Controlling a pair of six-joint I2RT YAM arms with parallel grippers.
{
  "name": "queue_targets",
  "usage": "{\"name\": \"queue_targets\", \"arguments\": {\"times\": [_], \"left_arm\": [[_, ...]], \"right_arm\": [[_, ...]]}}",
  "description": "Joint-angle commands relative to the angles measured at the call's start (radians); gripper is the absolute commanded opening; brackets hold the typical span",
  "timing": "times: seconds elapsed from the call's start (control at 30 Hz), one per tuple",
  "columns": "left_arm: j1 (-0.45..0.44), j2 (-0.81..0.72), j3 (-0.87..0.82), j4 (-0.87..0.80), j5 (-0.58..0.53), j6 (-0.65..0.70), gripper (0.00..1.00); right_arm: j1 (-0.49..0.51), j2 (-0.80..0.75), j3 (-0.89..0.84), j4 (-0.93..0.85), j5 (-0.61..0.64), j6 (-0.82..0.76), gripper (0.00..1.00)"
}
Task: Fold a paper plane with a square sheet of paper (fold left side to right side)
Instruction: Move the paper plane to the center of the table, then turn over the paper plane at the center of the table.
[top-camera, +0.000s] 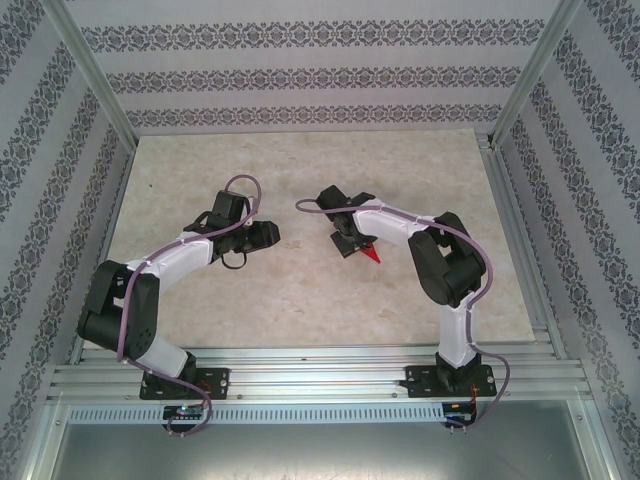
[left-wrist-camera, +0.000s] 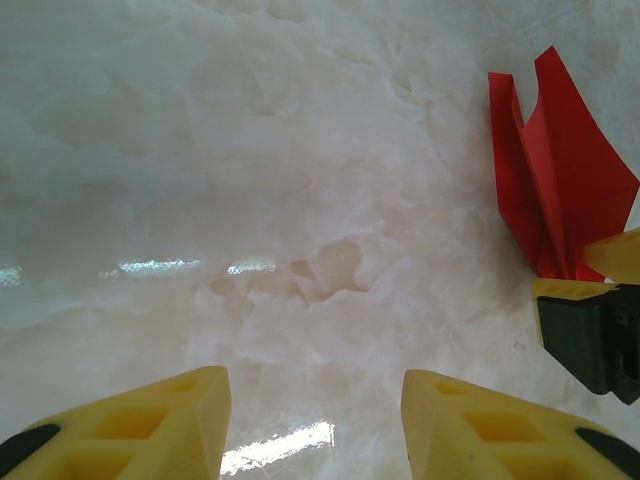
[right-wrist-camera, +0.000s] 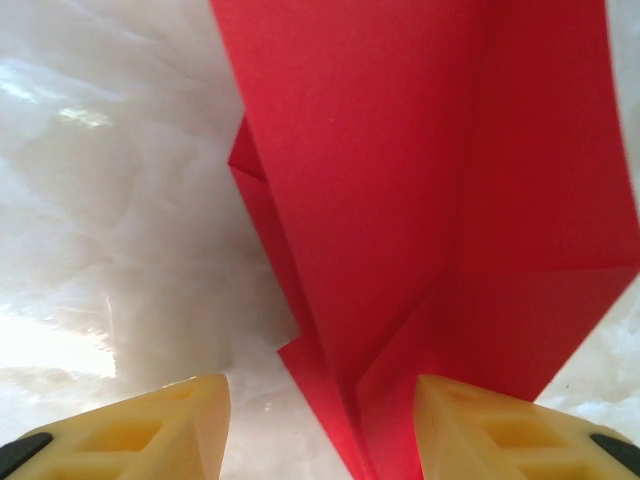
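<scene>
The red paper plane (top-camera: 372, 255) lies on the pale tabletop right of centre, a folded wedge with creased layers. My right gripper (top-camera: 350, 245) hovers right over it. In the right wrist view the paper plane (right-wrist-camera: 420, 180) runs between the yellow fingers, and my right gripper (right-wrist-camera: 320, 410) stands open astride its narrow end; the left finger is clear of the paper. My left gripper (top-camera: 262, 238) is a little to the left. In the left wrist view my left gripper (left-wrist-camera: 315, 400) is open over bare table, and the paper plane (left-wrist-camera: 560, 180) shows at the right edge.
The marbled tabletop (top-camera: 300, 300) is walled in by patterned panels and aluminium posts. A metal rail (top-camera: 320, 375) runs along the near edge where both arm bases are bolted. The right gripper's yellow and black finger (left-wrist-camera: 580, 320) intrudes at the right of the left wrist view.
</scene>
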Motion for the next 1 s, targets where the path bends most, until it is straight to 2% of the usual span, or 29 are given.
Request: {"name": "queue_targets", "arguments": {"times": [0.0, 0.17, 0.37, 0.63, 0.87, 0.97], "left_arm": [[0.008, 0.009, 0.018, -0.02, -0.008, 0.015, 0.5], [0.008, 0.012, 0.019, -0.023, -0.009, 0.015, 0.5], [0.009, 0.011, 0.018, -0.027, -0.01, 0.017, 0.5], [0.009, 0.012, 0.015, -0.024, -0.009, 0.018, 0.5], [0.008, 0.016, 0.013, -0.019, -0.003, 0.017, 0.5], [0.008, 0.017, 0.013, -0.018, -0.004, 0.017, 0.5]], "right_arm": [[-0.01, 0.012, 0.021, -0.005, 0.038, -0.022, 0.52], [-0.01, 0.033, 0.03, -0.015, 0.08, -0.04, 0.5], [-0.015, 0.022, 0.031, -0.017, 0.118, -0.047, 0.44], [-0.038, -0.026, 0.02, -0.021, 0.119, -0.054, 0.36], [-0.053, -0.044, 0.016, -0.023, 0.102, -0.055, 0.26], [-0.059, -0.043, 0.012, -0.018, 0.1, -0.057, 0.17]]}}
